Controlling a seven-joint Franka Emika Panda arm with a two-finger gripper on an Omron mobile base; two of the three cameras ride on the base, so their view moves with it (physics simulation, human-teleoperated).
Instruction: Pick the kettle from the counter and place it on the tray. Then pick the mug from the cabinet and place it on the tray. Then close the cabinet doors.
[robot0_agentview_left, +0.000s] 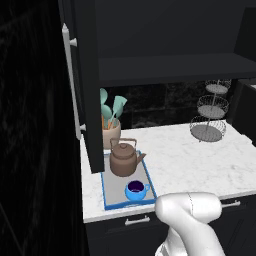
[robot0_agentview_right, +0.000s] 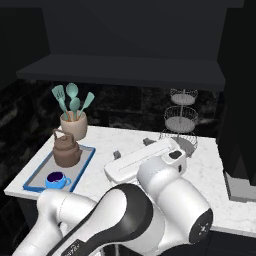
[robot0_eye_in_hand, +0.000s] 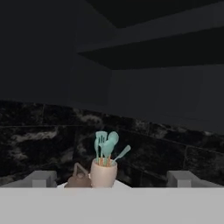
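Black cabinet doors (robot0_agentview_left: 82, 90) open; kettle (robot0_agentview_left: 123, 159) and mug (robot0_agentview_left: 136, 190) sit on tray (robot0_agentview_left: 108, 199), lower centre.
You see the gripper (robot0_agentview_right: 132, 149) spread wide, empty. Doors likely stiff, hinged; push near the bar handle (robot0_agentview_left: 70, 82).

A home kitchen; the white marble counter (robot0_agentview_left: 200, 160) says so, with dark drawers beneath it and a black stone backsplash (robot0_agentview_right: 125, 107) behind it; above the counter hangs an open black cabinet (robot0_agentview_left: 170, 65) with a silver bar handle on its door; on the counter stand a pot of teal utensils (robot0_agentview_left: 111, 127), a brown kettle (robot0_agentview_left: 123, 158) and blue mug (robot0_agentview_left: 136, 190) on a tray (robot0_agentview_left: 106, 192), and a tiered wire basket stand (robot0_agentview_left: 210, 112) toward the counter's far end.
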